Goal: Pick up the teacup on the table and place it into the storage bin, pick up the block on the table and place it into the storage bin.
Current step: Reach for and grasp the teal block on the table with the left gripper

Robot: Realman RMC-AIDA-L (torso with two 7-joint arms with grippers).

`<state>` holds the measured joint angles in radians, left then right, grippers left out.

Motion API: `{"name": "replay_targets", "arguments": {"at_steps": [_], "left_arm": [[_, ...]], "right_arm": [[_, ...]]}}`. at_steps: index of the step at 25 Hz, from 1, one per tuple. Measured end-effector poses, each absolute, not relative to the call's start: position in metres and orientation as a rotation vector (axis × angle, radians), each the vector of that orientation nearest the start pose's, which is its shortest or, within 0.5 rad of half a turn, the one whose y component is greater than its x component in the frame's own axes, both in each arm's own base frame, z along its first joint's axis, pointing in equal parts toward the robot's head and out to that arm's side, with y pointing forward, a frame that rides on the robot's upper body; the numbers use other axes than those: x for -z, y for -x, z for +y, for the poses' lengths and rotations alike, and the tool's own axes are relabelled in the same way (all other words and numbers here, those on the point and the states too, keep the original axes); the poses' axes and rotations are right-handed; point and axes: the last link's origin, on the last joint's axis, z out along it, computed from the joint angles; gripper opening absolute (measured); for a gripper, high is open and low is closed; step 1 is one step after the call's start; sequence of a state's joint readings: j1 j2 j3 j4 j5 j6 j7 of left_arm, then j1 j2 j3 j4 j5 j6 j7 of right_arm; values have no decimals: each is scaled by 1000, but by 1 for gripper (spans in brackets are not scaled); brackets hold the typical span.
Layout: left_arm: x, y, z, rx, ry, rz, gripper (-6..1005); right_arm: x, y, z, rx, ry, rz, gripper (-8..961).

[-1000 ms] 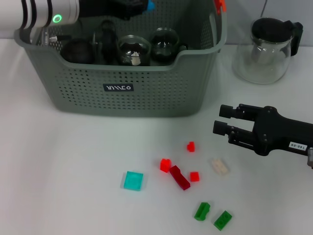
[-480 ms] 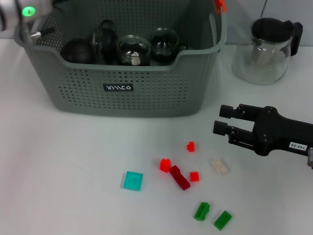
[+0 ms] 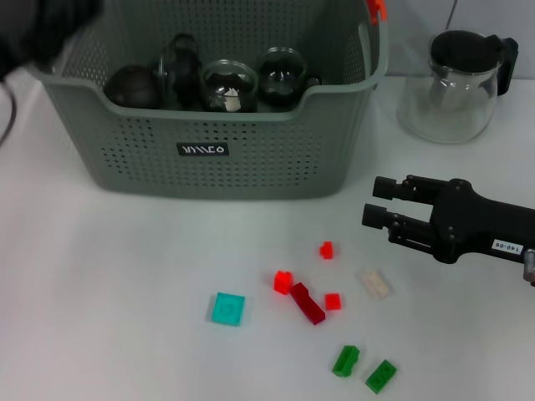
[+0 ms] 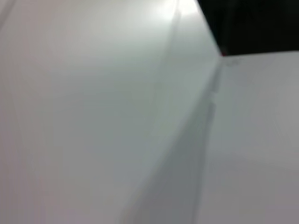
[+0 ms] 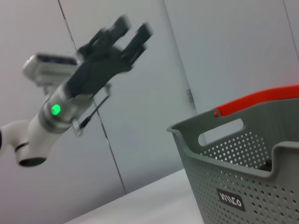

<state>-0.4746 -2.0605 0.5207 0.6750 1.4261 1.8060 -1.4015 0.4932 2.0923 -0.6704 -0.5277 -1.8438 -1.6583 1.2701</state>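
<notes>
Head view shows my right gripper (image 3: 380, 203) hovering low over the white table (image 3: 109, 284), its two black fingers spread with nothing between them, aimed left toward the bin's near right corner. I hold it there, I judge, because the cups look done and the blocks come next: the storage bin (image 3: 209, 125) at the back already carries several dark glass teacups (image 3: 227, 86) side by side along its near wall, and I see no cup loose on the table. The nearest blocks are a small red block (image 3: 326, 249) to the lower left of my fingertips and a pale block (image 3: 374, 283) below them; further off lie a dark red bar (image 3: 308, 303), two more red bits, a teal square tile (image 3: 227, 308) and two green blocks (image 3: 363, 368) near the front edge. None touches my fingers. My left gripper (image 5: 117, 39) is raised high, away from the bin, with its fingers apart and empty, seen in the right wrist view against a plain grey panelled wall (image 5: 224, 60); in the head view only a dark blur of that arm shows at the top corner. A glass pot (image 3: 456, 79) with a black lid stands to the bin's right, clear of my reach path. The table is bare, matte and flat, so the tiny blocks should sit steady but may skid if I nudge them.
</notes>
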Motion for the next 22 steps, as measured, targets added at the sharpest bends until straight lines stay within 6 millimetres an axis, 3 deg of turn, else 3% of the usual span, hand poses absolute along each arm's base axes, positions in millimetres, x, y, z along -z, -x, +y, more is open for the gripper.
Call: {"name": "replay_targets", "arguments": {"at_steps": [2,3,9,15,22], "left_arm": [[-80,249,295,1374,2327,-334,510],[-80,249,295,1374,2327,-334,511],[-31,276,246,1088,2539,-178,512],[-3,289,237,934,2634,-214,513],[32,297,254,706,2760,-286,515]], "right_arm": [[11,-255,307,-1025,2668,621,551],[12,-255,307,-1025,2668,620,551],[12,-252,308,-1029,2672,616,550],[12,-252,309,-1029,2673,617,550],[13,-253,308,-1031,2672,624,550]]}}
